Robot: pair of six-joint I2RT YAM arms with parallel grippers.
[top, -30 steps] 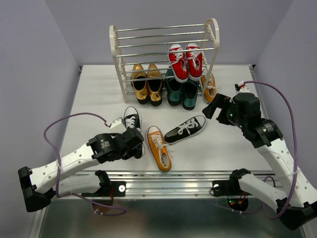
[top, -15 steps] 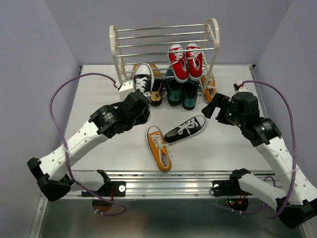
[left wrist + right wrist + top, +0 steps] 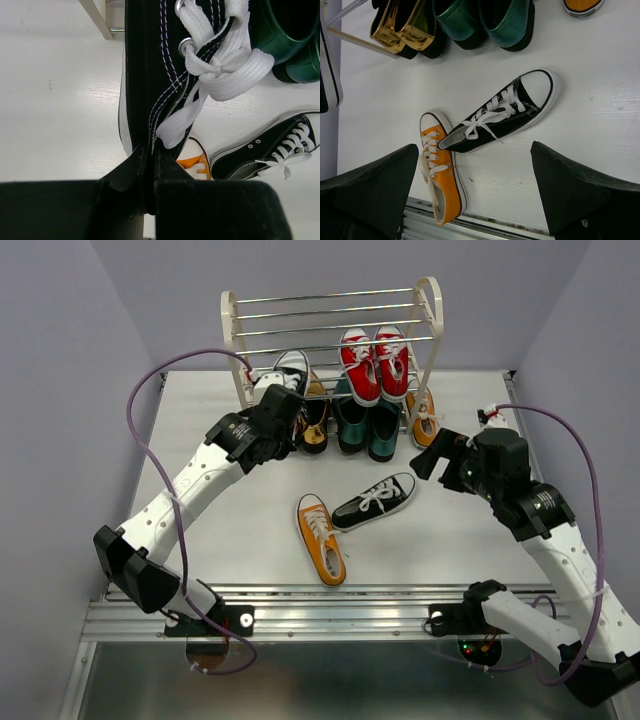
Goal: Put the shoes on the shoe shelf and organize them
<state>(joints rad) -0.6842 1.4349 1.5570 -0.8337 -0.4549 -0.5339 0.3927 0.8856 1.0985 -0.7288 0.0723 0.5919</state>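
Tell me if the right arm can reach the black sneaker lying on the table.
Probably yes: the right arm holds open jaws facing the black sneaker, with nothing between them.

Red pair (image 3: pixel 362 365) on cream-white shelf (image 3: pixel 233 335); black sneaker (image 3: pixel 145 60) with white laces; orange sneaker (image 3: pixel 320 540); gold pair (image 3: pixel 395 30); dark green pair (image 3: pixel 505 25).

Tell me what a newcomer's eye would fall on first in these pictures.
The left gripper, shut on a black shoe, holds it up at the shelf's left end, over the gold pair. To its right, a red pair sits on a shelf tier. Mid-table, an orange shoe and a second black shoe lie touching, the open right gripper hovering beside them.
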